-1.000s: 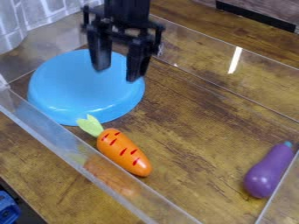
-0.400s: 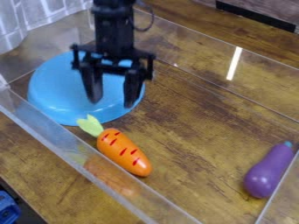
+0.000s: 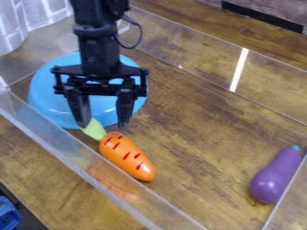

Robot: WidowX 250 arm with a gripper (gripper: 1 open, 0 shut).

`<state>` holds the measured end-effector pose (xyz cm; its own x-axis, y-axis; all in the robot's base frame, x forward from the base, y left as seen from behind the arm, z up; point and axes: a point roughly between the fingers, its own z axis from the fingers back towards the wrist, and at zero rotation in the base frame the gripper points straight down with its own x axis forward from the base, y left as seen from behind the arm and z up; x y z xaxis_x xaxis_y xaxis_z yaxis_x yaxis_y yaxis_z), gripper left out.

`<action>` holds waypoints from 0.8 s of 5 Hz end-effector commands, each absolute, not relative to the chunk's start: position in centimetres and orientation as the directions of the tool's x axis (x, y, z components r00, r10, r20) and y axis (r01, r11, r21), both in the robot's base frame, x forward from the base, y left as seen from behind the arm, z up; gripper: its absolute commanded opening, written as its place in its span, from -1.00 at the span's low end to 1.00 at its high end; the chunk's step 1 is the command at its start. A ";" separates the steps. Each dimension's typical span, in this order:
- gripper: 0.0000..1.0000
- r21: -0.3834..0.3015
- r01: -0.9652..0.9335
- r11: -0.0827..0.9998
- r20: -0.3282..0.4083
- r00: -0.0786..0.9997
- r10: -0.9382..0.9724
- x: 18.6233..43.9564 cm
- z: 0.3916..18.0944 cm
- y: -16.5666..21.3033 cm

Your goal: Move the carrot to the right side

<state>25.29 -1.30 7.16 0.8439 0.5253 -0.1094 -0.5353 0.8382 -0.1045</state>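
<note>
Wooden tabletop (image 3: 198, 135), carrot (image 3: 126, 156) near open claw (image 3: 106, 121).

On my camera I see the worktop (image 3: 192, 153), which is of brown wood with visible grain. Directly on it lie the orange carrot (image 3: 127, 156), near the blue round thing (image 3: 50, 99), and, well apart from these, the purple eggplant (image 3: 276, 174) close to the right edge of my view.
</note>
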 end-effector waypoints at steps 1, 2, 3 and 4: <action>1.00 -0.169 -0.576 0.800 -0.047 0.815 0.578 25.8 8.8 -0.5; 1.00 -0.188 -0.606 0.773 -0.043 0.791 0.610 25.7 8.6 0.0; 1.00 -0.196 -0.600 0.776 -0.045 0.796 0.604 25.8 8.4 0.3; 1.00 -0.215 -0.648 0.731 -0.047 0.755 0.654 26.6 7.6 1.4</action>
<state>25.95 0.84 6.88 0.7647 0.6393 -0.0807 -0.6412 0.7425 -0.1940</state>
